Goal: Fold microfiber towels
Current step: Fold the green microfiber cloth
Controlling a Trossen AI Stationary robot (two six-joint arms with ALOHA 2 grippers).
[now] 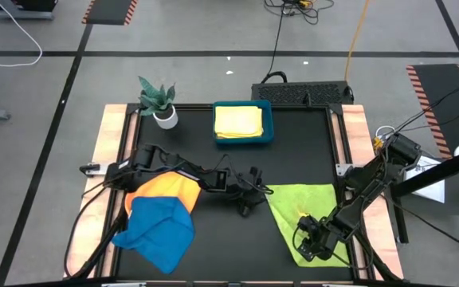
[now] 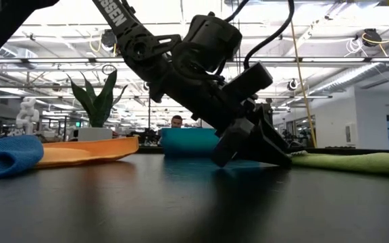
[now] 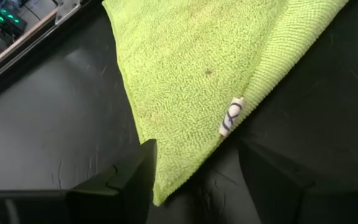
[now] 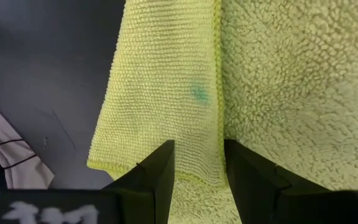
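A lime green towel (image 1: 305, 209) lies spread at the table's right. My left gripper (image 3: 197, 149) is low over the table at the towel's left corner (image 3: 161, 194). It is open, one finger on each side of that corner; I cannot tell whether either finger touches it. My right gripper (image 4: 197, 146) is at the towel's near part (image 1: 309, 243), open over the cloth. An orange towel (image 1: 170, 187) and a blue towel (image 1: 159, 227), which partly overlaps it, lie at the left. A yellow towel (image 1: 238, 121) rests in the teal tray (image 1: 269, 119). My right gripper has its two fingers apart over the lime green towel at the hemmed edge (image 4: 218, 127) of a flap folded over the fluffy side. The fingers slant steeply down from above. The cloth around them lies on the table.
A potted plant (image 1: 159, 104) stands at the far left, beside the tray. Wooden rails (image 1: 111, 135) run along the left and right sides of the black mat. Bare mat (image 1: 237, 247) lies between the blue towel and the green one.
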